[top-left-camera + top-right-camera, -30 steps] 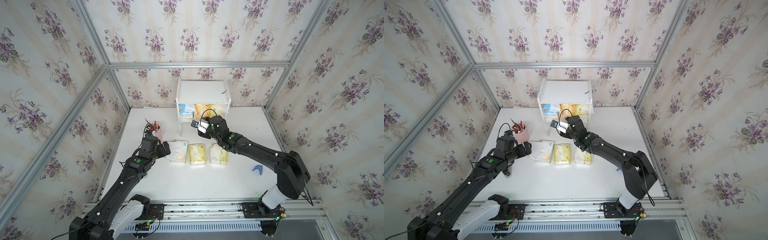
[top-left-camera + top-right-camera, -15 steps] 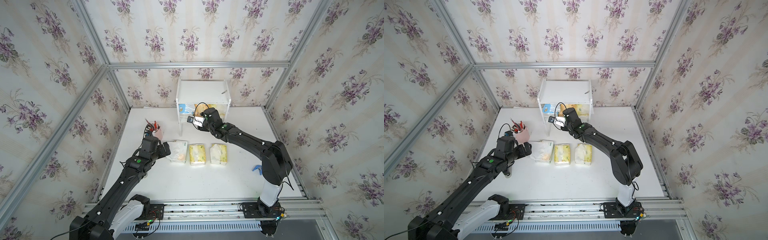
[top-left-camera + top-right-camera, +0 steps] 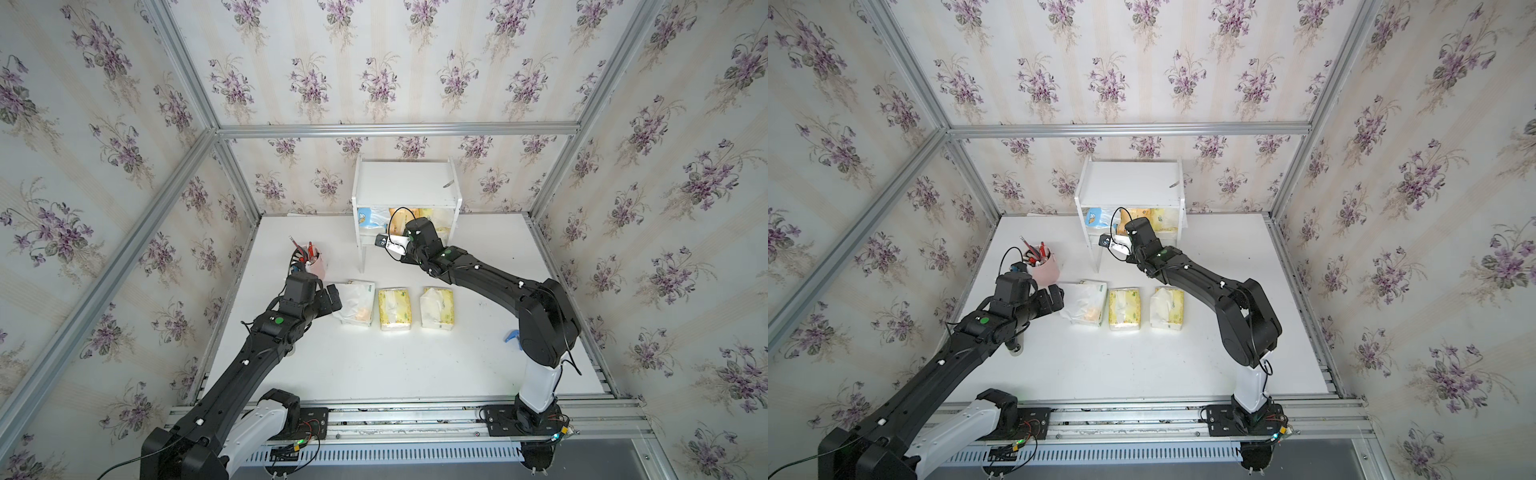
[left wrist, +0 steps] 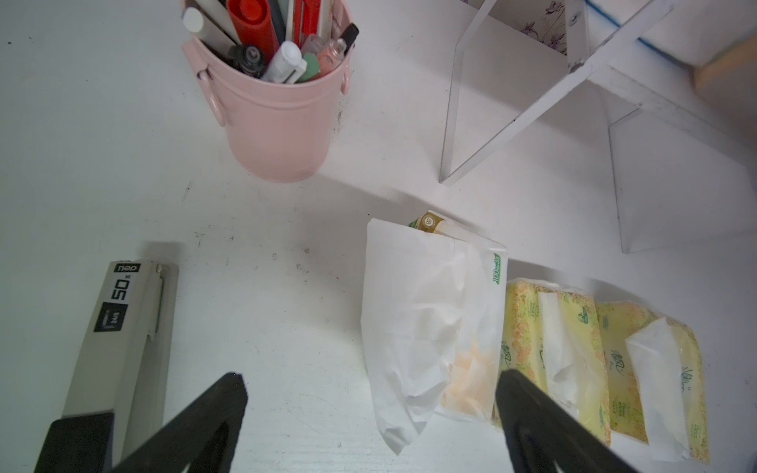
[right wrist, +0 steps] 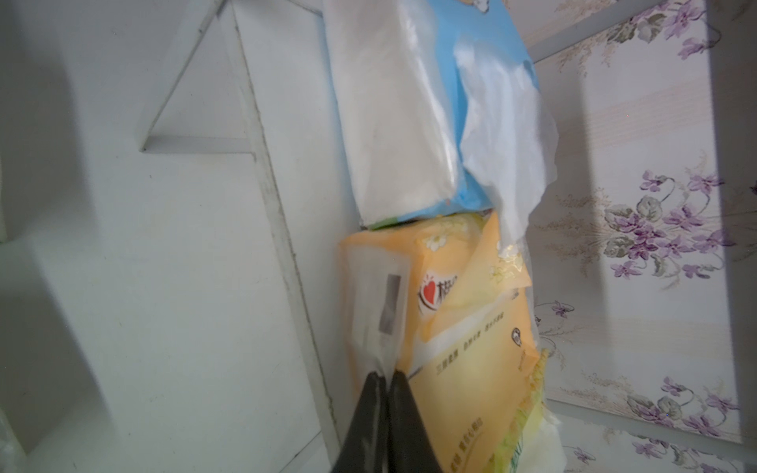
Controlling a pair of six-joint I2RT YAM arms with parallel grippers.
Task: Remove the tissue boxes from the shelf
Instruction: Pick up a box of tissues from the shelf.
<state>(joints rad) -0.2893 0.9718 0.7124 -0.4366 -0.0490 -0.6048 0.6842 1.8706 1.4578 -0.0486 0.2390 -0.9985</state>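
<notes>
Three tissue packs lie in a row on the table (image 3: 374, 365) in front of the shelf (image 3: 405, 183): a white pack (image 3: 353, 303), a yellow pack (image 3: 395, 309) and a second yellow pack (image 3: 436, 309). Three more sit inside the shelf: a blue-and-white pack (image 5: 409, 102) at one end, an orange pack (image 5: 463, 327) in the middle, and a third yellow pack (image 3: 1158, 217) at the other end. The right tool (image 5: 387, 374) reaches into the shelf, pinched tight on the clear end flap of the orange pack. The left tool (image 4: 370, 379) is out in front of the shelf, just beside the white pack, spread wide and holding nothing. A pink cup (image 4: 278, 123) of pens stands on the table near the shelf's side leg.
</notes>
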